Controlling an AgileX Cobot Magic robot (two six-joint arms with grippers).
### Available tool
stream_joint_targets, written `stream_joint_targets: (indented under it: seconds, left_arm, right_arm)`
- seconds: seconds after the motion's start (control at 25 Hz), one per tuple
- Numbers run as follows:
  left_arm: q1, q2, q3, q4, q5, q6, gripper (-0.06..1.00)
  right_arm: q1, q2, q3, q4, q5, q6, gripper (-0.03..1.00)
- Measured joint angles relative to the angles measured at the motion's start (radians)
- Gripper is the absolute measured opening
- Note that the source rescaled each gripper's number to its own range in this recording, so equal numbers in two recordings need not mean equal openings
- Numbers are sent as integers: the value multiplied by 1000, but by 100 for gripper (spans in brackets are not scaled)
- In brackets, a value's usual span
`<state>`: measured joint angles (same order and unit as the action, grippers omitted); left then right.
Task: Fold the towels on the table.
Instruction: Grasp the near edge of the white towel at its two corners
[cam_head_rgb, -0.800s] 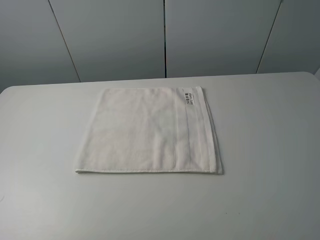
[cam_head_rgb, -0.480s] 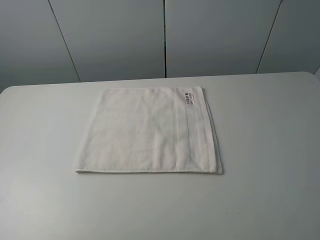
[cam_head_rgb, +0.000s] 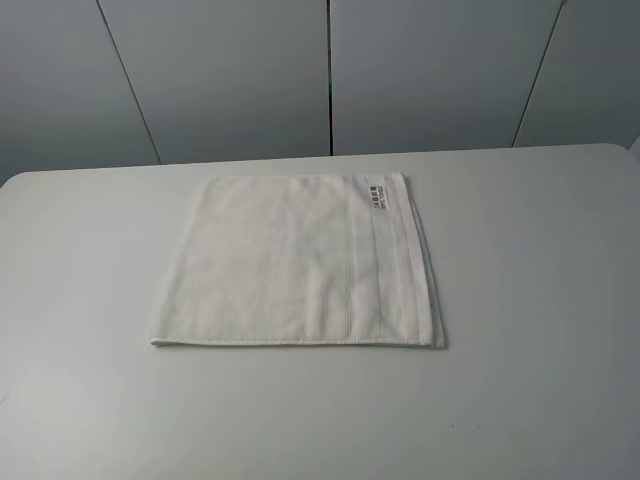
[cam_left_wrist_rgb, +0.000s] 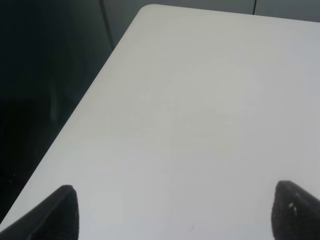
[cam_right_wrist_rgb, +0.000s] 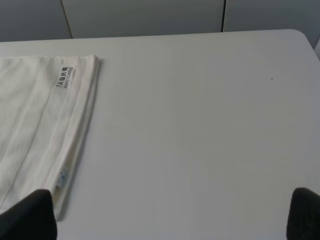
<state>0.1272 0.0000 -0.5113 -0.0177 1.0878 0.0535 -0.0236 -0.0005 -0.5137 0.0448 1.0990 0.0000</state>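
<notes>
On the far half of the table (cam_head_rgb: 540, 300), a little left of its middle in the high view, the towel (cam_head_rgb: 300, 262) is lying flat in a roughly square shape, its far edge running close to the table's far edge and its near edge sitting about halfway down the tabletop. A woven band (cam_head_rgb: 385, 270) is running from far to near along the towel's right side, and a small label with dark print (cam_head_rgb: 379, 195) is showing at the far right corner. Along the near edge the cloth is looking doubled, with more than one layer showing. Grey wall panels (cam_head_rgb: 330, 70) are standing behind the table. The left gripper (cam_left_wrist_rgb: 177, 215) is hanging over bare tabletop near a rounded corner of the table, its two dark fingers (cam_left_wrist_rgb: 62, 212) spread wide apart and grasping nothing. The right gripper (cam_right_wrist_rgb: 167, 215) is hovering over the table just beside the towel's banded side, its jaws likewise released and wide. One fingertip is showing at the towel's near corner, but whether it is touching the cloth I cannot tell; the other is hanging over bare table, well apart from it.
</notes>
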Motion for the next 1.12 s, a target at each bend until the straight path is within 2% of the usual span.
stream_joint_targets:
  seconds: [1.12]
  left_arm:
    - [0,0,0,2,0,0,99]
  right_arm:
    - [0,0,0,0,0,0,100]
